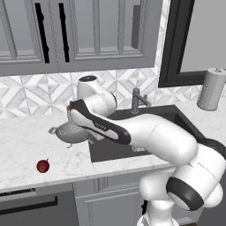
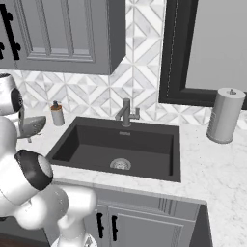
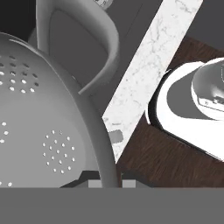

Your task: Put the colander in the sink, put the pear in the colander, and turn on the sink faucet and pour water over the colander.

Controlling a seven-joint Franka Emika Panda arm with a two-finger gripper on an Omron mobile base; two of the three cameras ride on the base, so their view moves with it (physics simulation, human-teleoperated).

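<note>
In the left base view, the colander point(image 1: 73, 132) is at the left edge of the sink point(image 1: 145, 132), above the white desk point(image 1: 26, 145), half hidden by the arm. The pear point(image 1: 43, 166) sits on the desk, well apart, near the front edge. In the right base view, the sink faucet point(image 2: 126, 113) stands behind the sink, with a soap bottle point(image 2: 57, 114) to its left. In the hand view, the end effector point(image 3: 106, 180) is squeezed tight on the colander's rim.

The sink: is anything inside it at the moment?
In the right base view the sink holds nothing but its round silver drain. The near inner wall is hidden below the counter edge. The colander is left of the basin, by the counter, not in it.
</note>
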